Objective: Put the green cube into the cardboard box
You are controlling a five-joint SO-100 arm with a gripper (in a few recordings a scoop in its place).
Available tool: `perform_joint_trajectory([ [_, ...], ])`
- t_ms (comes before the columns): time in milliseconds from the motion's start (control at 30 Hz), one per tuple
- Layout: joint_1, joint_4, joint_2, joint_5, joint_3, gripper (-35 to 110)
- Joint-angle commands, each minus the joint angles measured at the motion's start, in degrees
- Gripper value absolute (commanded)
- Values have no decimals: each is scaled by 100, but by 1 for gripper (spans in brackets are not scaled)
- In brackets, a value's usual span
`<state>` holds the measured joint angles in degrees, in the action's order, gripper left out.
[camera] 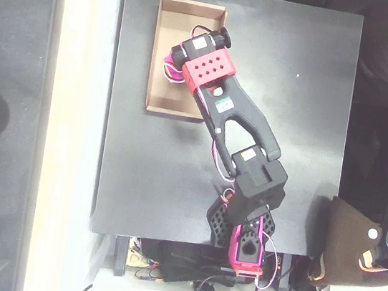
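Note:
The tan cardboard box [173,23] lies at the back left of the black table, its long side running top to bottom in the overhead view. My arm reaches from the table's lower edge up over the box, and its red wrist block [208,68] covers the box's right middle. A bit of the magenta gripper [170,67] pokes out left of that block, above the box floor. Its fingertips are hidden under the wrist, so how they stand cannot be read. The green cube is hidden or out of view.
The black table [302,95] ends in a pale floor strip on the left and dark ground on the right. My arm's base [245,243] stands at the lower edge with cables behind it. A brown object [346,243] lies off the lower right corner.

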<state>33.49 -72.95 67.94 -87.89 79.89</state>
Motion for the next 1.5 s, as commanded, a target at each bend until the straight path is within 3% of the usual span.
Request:
perform_joint_trajectory([
  [0,62,62,44,-114,-105,2],
  [400,114,79,26,-123,-105,4],
  [1100,114,88,44,-35,-105,38],
  [1467,114,88,439,-35,-105,39],
])
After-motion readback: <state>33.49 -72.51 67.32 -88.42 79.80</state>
